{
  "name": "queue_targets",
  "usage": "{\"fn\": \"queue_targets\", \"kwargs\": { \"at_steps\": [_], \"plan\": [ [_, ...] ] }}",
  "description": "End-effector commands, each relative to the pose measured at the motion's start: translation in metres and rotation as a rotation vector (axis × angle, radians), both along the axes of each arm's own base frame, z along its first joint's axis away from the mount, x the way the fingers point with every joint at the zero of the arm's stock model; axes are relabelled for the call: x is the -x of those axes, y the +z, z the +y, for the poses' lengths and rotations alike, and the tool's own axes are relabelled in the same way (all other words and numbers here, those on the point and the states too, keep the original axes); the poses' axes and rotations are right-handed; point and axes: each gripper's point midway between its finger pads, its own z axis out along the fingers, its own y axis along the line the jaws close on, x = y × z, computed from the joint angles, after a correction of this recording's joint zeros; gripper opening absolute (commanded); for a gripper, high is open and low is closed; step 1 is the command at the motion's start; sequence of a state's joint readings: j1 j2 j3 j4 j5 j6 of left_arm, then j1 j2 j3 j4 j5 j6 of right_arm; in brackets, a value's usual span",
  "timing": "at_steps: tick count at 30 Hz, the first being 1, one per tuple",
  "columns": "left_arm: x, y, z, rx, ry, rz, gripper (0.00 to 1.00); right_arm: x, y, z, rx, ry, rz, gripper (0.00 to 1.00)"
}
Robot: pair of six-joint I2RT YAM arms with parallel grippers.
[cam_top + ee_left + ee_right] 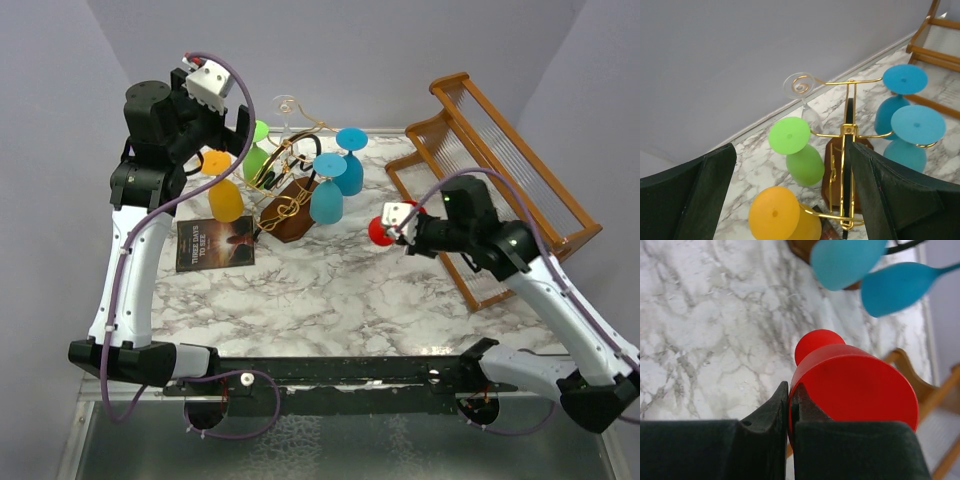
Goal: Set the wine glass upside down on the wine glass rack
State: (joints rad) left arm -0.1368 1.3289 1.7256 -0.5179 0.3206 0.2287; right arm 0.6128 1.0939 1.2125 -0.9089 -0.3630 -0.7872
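The gold wire rack (285,185) on its dark wooden base stands at the back middle; it also shows in the left wrist view (847,132). Hanging upside down on it are an orange glass (222,190), a green glass (257,150), two blue glasses (335,180) and a clear glass (287,108). My right gripper (395,228) is shut on the rim of a red wine glass (381,231), held above the table right of the rack; the wrist view shows its bowl (855,385) pinched at the fingertips (782,400). My left gripper (228,128) is open and empty above the rack's left side.
A large orange-brown slatted wooden rack (500,170) stands at the back right, just behind my right arm. A dark book (214,243) lies on the marble table (330,290) left of the rack's base. Grey walls close the back and both sides.
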Motion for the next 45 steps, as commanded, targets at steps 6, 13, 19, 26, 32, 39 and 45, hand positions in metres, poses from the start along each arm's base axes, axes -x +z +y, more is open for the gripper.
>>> {"fn": "queue_targets", "kwargs": {
  "at_steps": [6,13,19,26,32,39,45],
  "plan": [
    [0.01,0.023,-0.044,0.298,-0.186,0.053,0.95,-0.033,0.116,-0.033,-0.185,-0.182,-0.281,0.01],
    [0.016,0.029,-0.066,0.449,-0.297,0.098,0.88,-0.06,0.195,-0.025,-0.319,-0.218,-0.479,0.01],
    [0.021,0.031,-0.089,0.642,-0.373,0.213,0.83,-0.052,0.243,0.004,-0.494,-0.129,-0.425,0.01],
    [0.035,0.027,-0.129,0.736,-0.472,0.345,0.82,-0.047,0.252,0.031,-0.6,-0.041,-0.311,0.01],
    [0.035,0.013,-0.153,0.762,-0.494,0.431,0.82,-0.047,0.245,0.043,-0.625,0.0,-0.239,0.01],
    [0.026,-0.007,-0.167,0.765,-0.439,0.498,0.77,-0.044,0.243,0.048,-0.628,0.029,-0.217,0.01],
    [0.022,-0.012,-0.171,0.762,-0.431,0.51,0.57,-0.044,0.241,0.047,-0.621,0.032,-0.226,0.01]
  ]
}}
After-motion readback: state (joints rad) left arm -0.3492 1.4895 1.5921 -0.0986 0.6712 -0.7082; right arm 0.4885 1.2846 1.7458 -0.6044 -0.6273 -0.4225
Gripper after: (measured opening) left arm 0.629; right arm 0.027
